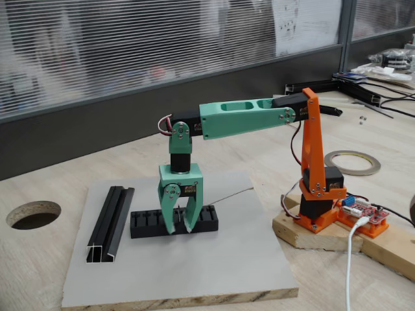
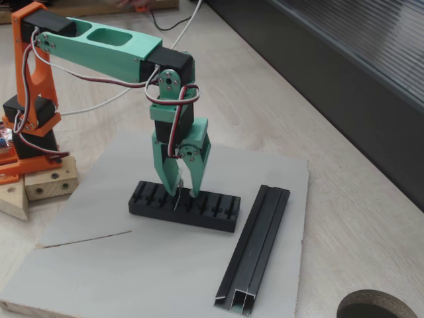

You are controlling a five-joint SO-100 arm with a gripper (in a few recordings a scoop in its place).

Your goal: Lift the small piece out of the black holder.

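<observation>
The green hand (image 2: pixel 182 192) points straight down over the matte black holder (image 2: pixel 212 213), its fingers closing around the small piece (image 2: pixel 177 197), a thin pale sliver at a middle slot. A grooved black rail (image 2: pixel 255 248) lies beside the holder on the grey board (image 2: pixel 132 265).

Mint-green arm (image 1: pixel 249 118) and tool (image 1: pixel 180 223), orange base links, black servos, red-white-black cables.
</observation>
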